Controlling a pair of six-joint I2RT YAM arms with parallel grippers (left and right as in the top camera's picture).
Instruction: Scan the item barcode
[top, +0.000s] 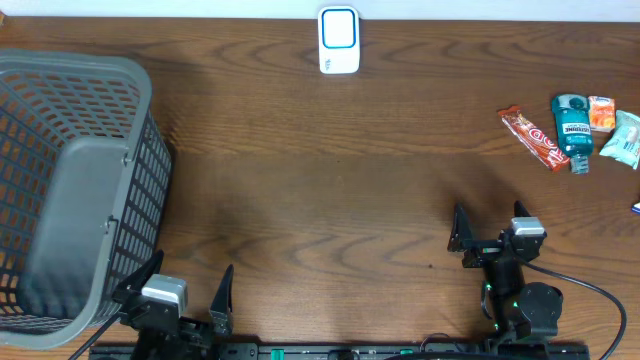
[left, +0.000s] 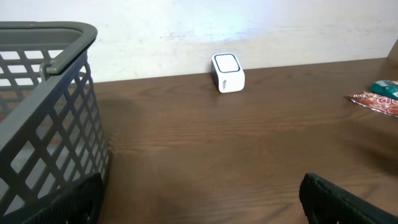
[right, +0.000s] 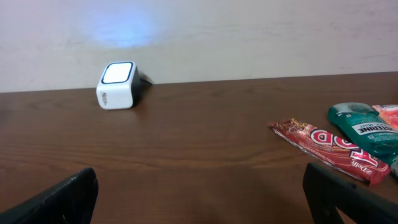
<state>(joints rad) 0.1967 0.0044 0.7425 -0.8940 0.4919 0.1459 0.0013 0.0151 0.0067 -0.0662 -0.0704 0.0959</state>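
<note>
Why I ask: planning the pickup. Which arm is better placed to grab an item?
Probably right: open right fingers sit nearest the red snack bar and bottle; left fingers sit beside the basket.

We see a dark wood table (top: 330, 170) — grey mesh basket (top: 75, 65) on its left end, small white scanner (top: 339, 40) at the far edge, mid-width. On the right end, a cluster: red candy bar (top: 534, 137), teal bottle (top: 573, 122) just beside it, then an orange packet (top: 601, 113) and a pale green packet (top: 624, 138).
</note>
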